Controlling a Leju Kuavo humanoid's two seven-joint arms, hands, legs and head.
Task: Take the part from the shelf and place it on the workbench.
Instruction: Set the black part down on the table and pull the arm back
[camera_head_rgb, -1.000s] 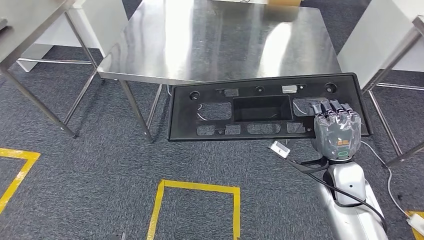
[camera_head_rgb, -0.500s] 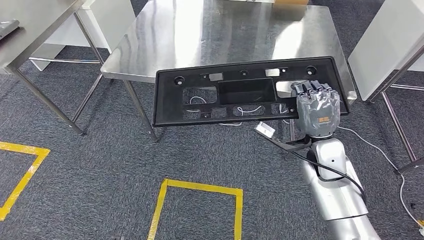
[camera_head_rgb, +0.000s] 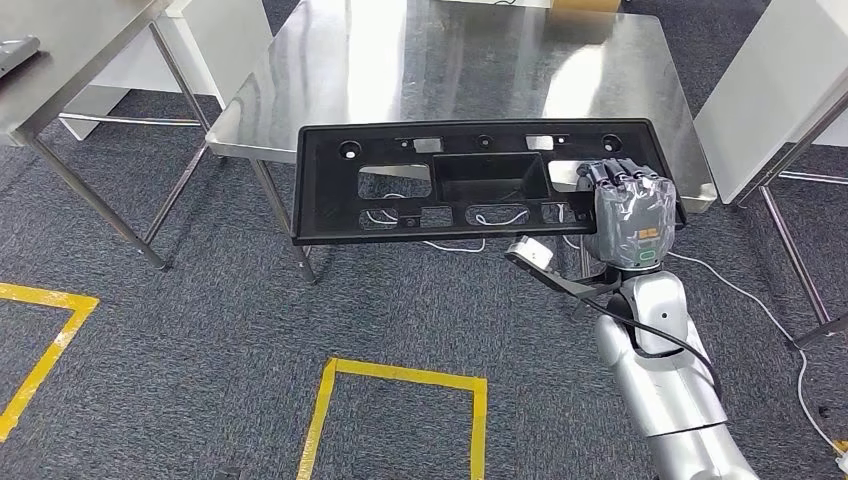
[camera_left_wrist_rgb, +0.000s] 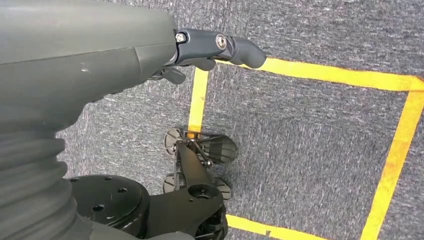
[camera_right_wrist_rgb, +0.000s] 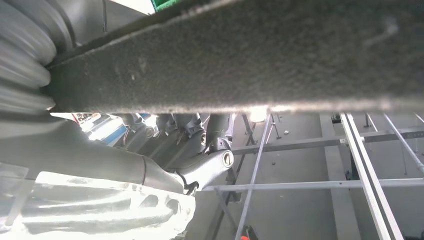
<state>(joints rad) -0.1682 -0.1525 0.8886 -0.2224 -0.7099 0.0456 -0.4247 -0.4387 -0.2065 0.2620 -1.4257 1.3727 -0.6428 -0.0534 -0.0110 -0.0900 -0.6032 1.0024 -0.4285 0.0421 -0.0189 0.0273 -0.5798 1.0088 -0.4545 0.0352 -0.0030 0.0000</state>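
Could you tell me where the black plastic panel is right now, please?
In the head view, the black plastic panel is held at its right end by the right hand, level, over the near edge of the steel workbench, not yet set down.

**Looks like a factory workshop / test floor**

Stainless steel workbench (camera_head_rgb: 440, 70) on thin metal legs, another steel table (camera_head_rgb: 70, 50) beside it, grey industrial carpet (camera_head_rgb: 180, 330) marked with yellow floor tape (camera_head_rgb: 400, 375). Loose cables (camera_head_rgb: 745, 290) trail underneath.
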